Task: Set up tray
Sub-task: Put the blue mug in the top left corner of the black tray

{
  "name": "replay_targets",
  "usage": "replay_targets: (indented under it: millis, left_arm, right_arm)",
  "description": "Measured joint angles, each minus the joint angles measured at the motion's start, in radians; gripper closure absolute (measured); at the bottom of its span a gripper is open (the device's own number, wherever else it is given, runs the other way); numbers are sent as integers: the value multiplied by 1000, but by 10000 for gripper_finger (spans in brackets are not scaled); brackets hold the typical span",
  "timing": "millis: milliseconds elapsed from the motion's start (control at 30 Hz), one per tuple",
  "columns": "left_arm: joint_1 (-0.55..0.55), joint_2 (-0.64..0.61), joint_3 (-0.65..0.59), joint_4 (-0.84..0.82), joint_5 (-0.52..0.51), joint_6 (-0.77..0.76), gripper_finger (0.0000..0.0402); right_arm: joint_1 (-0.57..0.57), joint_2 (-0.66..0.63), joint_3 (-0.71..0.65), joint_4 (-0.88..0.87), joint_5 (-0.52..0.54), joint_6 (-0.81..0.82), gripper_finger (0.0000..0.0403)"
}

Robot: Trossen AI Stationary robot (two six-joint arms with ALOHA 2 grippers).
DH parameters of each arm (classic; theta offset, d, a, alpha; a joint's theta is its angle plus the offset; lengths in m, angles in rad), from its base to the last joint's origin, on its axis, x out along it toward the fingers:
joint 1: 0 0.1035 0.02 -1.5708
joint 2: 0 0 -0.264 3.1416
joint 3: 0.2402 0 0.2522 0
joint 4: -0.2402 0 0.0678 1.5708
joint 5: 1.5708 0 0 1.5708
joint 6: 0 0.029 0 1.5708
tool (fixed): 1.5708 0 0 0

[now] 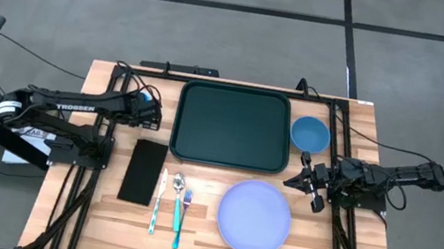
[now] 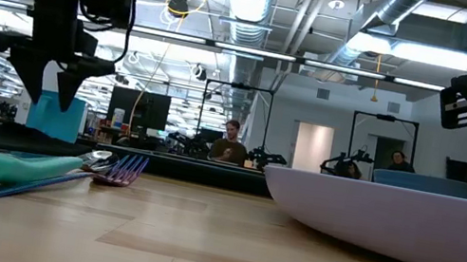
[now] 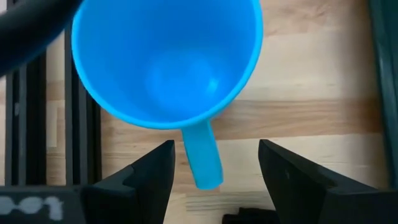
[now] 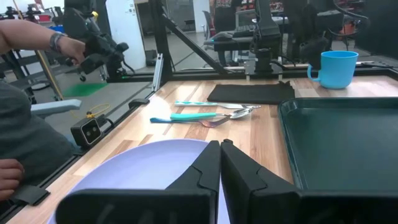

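The dark green tray (image 1: 231,126) lies at the table's far middle. A blue cup (image 3: 165,59) stands upright on the wood to the tray's left, seen in the high view as the cup (image 1: 148,95) under my left arm. My left gripper (image 3: 214,171) hangs open above it, pointing steeply down, with the cup's handle (image 3: 202,155) between its fingers and a gap on both sides. My right gripper (image 4: 221,155) is shut and level, in the air beyond and to the right of the lavender plate (image 4: 143,168), near the tray's right front corner.
A blue bowl (image 1: 310,134) sits right of the tray. A black napkin (image 1: 143,171) lies left of the knife, spoon and fork (image 1: 177,198). The plate (image 1: 254,217) rests at the near right. A person's arm (image 4: 37,43) shows beyond the table's edge.
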Motion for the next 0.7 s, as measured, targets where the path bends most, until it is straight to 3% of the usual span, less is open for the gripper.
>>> replay_targets:
  millis: [500,700]
  left_arm:
    - [0,126,0,-2,20,25,184]
    - [0,126,0,-3,20,25,233]
  right_arm:
    - [0,0,0,0,0,0,397]
    - [0,0,0,0,0,0,397]
